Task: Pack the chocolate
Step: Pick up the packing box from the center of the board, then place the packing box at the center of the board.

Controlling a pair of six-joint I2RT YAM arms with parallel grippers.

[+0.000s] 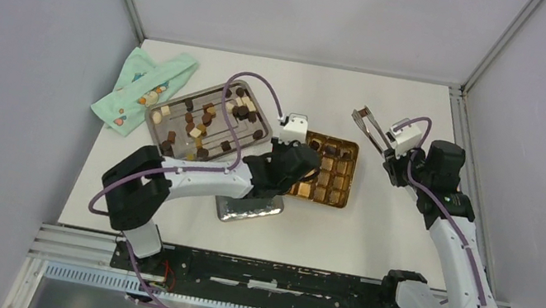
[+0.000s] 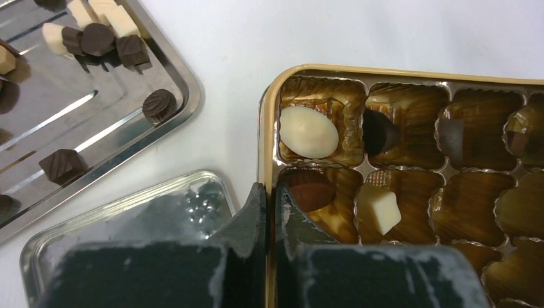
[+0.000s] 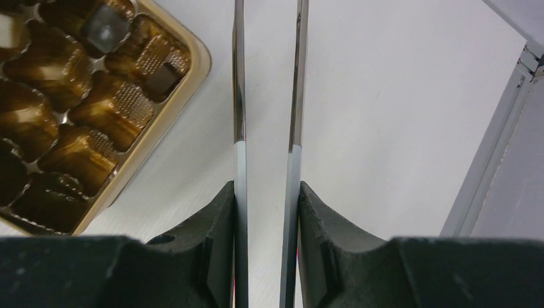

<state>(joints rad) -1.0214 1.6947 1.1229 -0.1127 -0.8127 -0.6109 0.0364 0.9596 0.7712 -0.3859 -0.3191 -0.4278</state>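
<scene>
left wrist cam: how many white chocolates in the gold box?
2. An oval white piece in the corner cell of the gold box, and a white cube in the cell diagonally adjacent. The left gripper covers part of the box, so more may be hidden.

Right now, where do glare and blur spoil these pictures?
Top external: even light, only soft shadows under the arms. Left wrist: the left gripper's fingers are blurred up close; the gold tin and steel tray throw glare. Right wrist: the right gripper's fingers are blurred, and the tongs gleam.
</scene>
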